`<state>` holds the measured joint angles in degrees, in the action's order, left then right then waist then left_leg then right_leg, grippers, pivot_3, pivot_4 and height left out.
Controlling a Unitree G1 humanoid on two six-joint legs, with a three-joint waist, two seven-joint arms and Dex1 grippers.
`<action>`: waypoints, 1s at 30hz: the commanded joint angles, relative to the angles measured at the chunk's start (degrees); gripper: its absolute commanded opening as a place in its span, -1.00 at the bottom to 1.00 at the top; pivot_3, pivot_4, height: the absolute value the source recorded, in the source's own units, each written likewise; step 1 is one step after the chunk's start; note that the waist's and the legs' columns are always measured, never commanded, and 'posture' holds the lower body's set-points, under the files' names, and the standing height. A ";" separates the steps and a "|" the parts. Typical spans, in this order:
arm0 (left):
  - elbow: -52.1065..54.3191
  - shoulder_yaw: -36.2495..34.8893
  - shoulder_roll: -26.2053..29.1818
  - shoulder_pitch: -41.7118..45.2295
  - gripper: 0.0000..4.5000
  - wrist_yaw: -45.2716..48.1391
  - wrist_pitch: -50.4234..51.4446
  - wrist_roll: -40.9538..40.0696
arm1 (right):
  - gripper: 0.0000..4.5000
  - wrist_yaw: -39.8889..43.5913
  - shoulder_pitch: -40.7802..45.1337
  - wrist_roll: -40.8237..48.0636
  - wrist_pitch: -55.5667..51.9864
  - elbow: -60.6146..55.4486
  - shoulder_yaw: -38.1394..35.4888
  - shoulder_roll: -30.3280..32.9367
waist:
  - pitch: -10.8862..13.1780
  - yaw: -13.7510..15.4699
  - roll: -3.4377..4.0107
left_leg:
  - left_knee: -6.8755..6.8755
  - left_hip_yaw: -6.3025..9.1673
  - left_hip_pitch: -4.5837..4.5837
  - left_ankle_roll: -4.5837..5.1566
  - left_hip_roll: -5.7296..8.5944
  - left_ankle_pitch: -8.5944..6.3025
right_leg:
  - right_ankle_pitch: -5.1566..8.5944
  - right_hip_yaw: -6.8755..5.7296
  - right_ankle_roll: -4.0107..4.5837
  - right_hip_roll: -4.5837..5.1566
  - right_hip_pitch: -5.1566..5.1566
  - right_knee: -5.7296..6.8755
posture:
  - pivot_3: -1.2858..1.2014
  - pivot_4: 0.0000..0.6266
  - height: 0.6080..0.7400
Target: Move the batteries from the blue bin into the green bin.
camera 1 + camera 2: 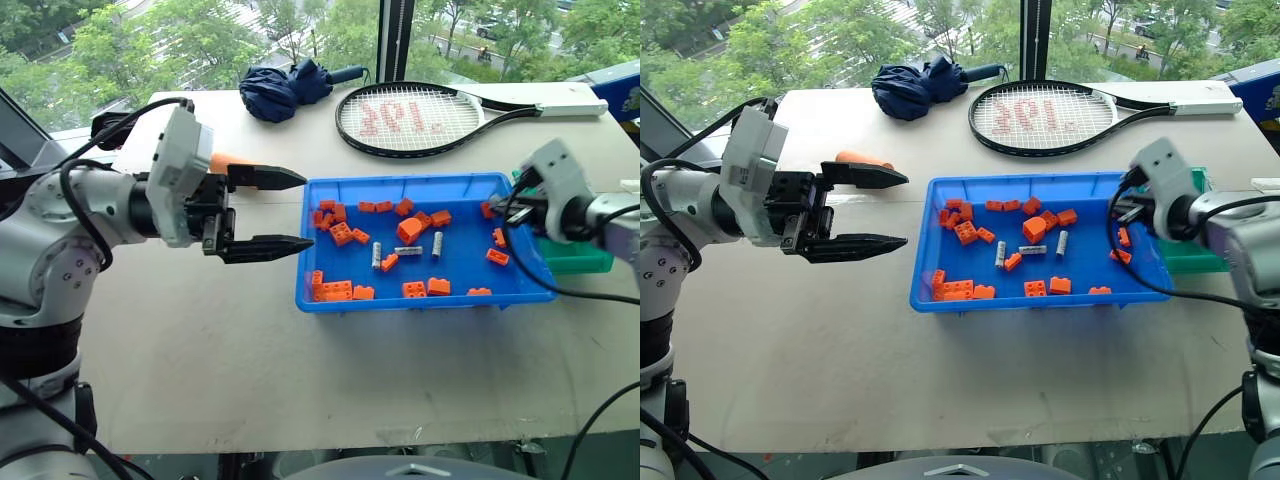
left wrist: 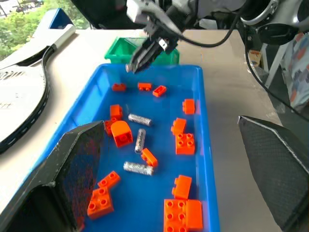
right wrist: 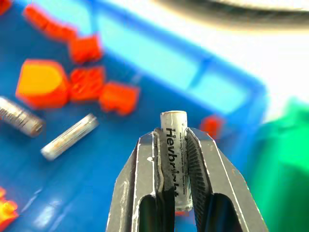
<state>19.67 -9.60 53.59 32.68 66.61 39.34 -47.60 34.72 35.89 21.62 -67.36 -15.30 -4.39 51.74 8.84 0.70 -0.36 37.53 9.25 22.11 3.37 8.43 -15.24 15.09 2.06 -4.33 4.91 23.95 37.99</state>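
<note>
Right hand (image 3: 173, 145) clamped on one battery (image 3: 174, 159), held above blue bin's (image 1: 420, 298) right end beside green bin (image 1: 580, 262) | three batteries (image 1: 407, 250) left among orange bricks (image 1: 335, 290) | left hand (image 1: 285, 210) spread apart over table (image 1: 250, 350)

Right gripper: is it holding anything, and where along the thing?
The right gripper is shut on a battery, clamped along its side, one end poking past the fingertips. The left gripper is open, holding nothing.

Left pincer (image 1: 287, 211) agape; right pincer (image 3: 172, 145) clamped.
</note>
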 commanded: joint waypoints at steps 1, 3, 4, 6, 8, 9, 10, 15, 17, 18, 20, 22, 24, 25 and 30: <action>1.12 0.29 -2.60 2.99 1.00 -2.94 1.14 -2.33 | -0.98 -1.15 1.11 -1.67 0.16 2.30 -5.01 3.77 | 0.00 -0.01 -0.02 | 0.00 0.01 0.01 0.00 0.00 0.00 | 0.00 -0.02 0.00 0.00 0.00 -0.01 | 0.03 -0.52 1.00; 1.34 1.34 -4.43 3.97 1.00 -3.61 1.60 -2.79 | -0.98 -1.60 0.83 -2.94 1.96 5.39 -5.38 4.82 | 0.01 -0.02 -0.02 | 0.00 -0.03 0.01 0.00 0.00 0.00 | 0.00 0.02 0.00 0.01 0.00 0.00 | 0.03 -0.52 1.00; 1.30 1.81 -5.15 4.33 1.00 -3.77 1.61 -2.72 | -0.98 -1.73 0.88 -3.04 2.52 6.71 -5.57 4.56 | 0.00 -0.08 -0.02 | 0.01 -0.05 0.00 0.00 0.00 0.00 | 0.00 0.04 0.00 0.01 0.00 0.01 | 0.03 -0.52 1.00; 0.81 2.62 -5.99 4.96 1.00 -3.69 1.35 -2.12 | -0.98 -1.83 0.87 -3.44 4.43 9.37 -5.23 3.68 | 0.01 -0.34 -0.02 | 0.01 -0.12 -0.02 0.00 0.00 0.00 | 0.00 0.11 0.00 0.01 0.00 0.04 | 0.03 -0.52 1.00; 0.05 3.33 -6.41 5.53 1.00 -3.26 0.80 -1.40 | -0.98 -1.63 0.48 -4.38 7.19 12.02 -4.28 3.26 | 0.01 -0.72 -0.02 | 0.01 -0.13 -0.02 0.00 -0.01 0.00 | 0.00 0.13 0.00 0.00 0.02 0.07 | 0.03 -0.52 1.00; -0.24 3.54 -6.46 5.71 1.00 -2.95 0.59 -1.14 | -0.79 -1.39 0.35 -4.84 8.36 12.97 -3.81 3.27 | 0.01 -0.85 -0.02 | 0.01 -0.13 -0.02 0.00 -0.01 0.00 | 0.00 0.12 0.00 0.00 0.03 0.07 | 0.03 -0.52 1.00; -0.50 3.76 -6.40 5.84 1.00 -2.56 0.38 -0.81 | -0.57 -1.21 0.18 -5.35 9.23 13.85 -3.30 3.46 | 0.01 -0.98 -0.02 | 0.01 -0.13 -0.02 0.00 -0.01 0.00 | 0.00 0.12 0.00 0.00 0.03 0.07 | 0.03 -0.52 1.00; -1.27 3.44 -5.06 4.63 1.00 -1.22 -0.13 0.93 | 0.42 -2.19 0.23 -6.67 11.40 14.18 -3.83 3.37 | 0.01 -1.36 -0.01 | 0.01 -0.13 0.00 0.00 -0.01 0.01 | 0.00 0.12 0.00 0.00 0.06 0.06 | 0.03 -0.52 1.00; -1.24 2.97 -4.12 3.16 1.00 -0.54 -0.52 1.75 | 0.79 -1.59 0.58 -5.49 10.08 11.93 -4.11 2.85 | 0.01 -1.50 -0.01 | 0.01 -0.12 -0.01 0.00 -0.01 0.00 | 0.00 0.12 0.00 -0.01 0.06 0.06 | 0.03 -0.52 1.00; -1.36 2.74 -3.25 1.83 1.00 0.16 -1.36 2.77 | 0.79 -1.58 1.16 -4.04 8.14 9.58 -4.21 1.64 | 0.00 -1.64 0.00 | 0.00 -0.13 -0.01 0.00 -0.01 0.01 | 0.00 0.13 0.00 -0.01 0.07 0.06 | 0.03 -0.52 1.00; -1.92 2.33 -1.39 -0.94 1.00 1.77 -3.23 4.78 | 0.79 -2.58 2.24 -1.23 3.49 4.53 -3.87 -2.13 | 0.00 -2.22 0.01 | -0.05 -0.16 -0.03 0.00 -0.05 0.01 | 0.00 0.19 0.00 -0.04 0.09 0.07 | 0.03 -0.52 1.00; -2.68 2.17 -0.21 -2.78 1.00 2.76 -4.82 6.35 | 0.79 -4.20 2.59 0.56 -0.73 0.62 -3.50 -6.32 | 0.00 -2.50 0.01 | -0.08 -0.16 -0.04 -0.03 -0.09 0.03 | 0.00 0.21 0.00 -0.08 0.12 0.10 | 0.03 -0.52 1.00; -3.47 2.09 0.55 -4.30 1.00 3.57 -6.64 7.95 | 0.79 -6.98 1.76 1.37 -3.99 -2.63 -2.18 -12.18 | -0.01 -2.46 0.00 | -0.08 -0.10 -0.02 -0.05 -0.10 0.03 | 0.00 0.16 0.00 -0.09 0.12 0.10 | 0.03 -0.52 1.00; -3.54 2.06 0.80 -4.79 1.00 3.98 -7.18 8.34 | 0.79 -8.37 0.98 1.06 -4.90 -3.64 -1.19 -14.44 | -0.01 -2.39 0.00 | -0.06 -0.09 -0.01 -0.05 -0.10 0.03 | 0.00 0.14 0.00 -0.08 0.11 0.10 | 0.03 -0.52 1.00; -3.24 1.67 1.18 -5.49 1.00 4.52 -7.68 8.43 | 0.79 -13.42 -2.15 -0.86 -6.65 -4.13 1.87 -21.42 | 0.00 -1.21 0.00 | 0.01 -0.03 0.10 -0.04 -0.01 0.03 | 0.00 0.06 0.00 -0.02 0.14 0.05 | 0.03 -0.52 1.00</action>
<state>15.62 -6.21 53.80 26.80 70.88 32.66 -39.34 23.41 33.87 21.74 -73.89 -18.07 -1.99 30.82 8.84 -0.51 -0.37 37.55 9.24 22.22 3.33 8.43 -15.20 15.09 2.10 -4.33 4.90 24.09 38.04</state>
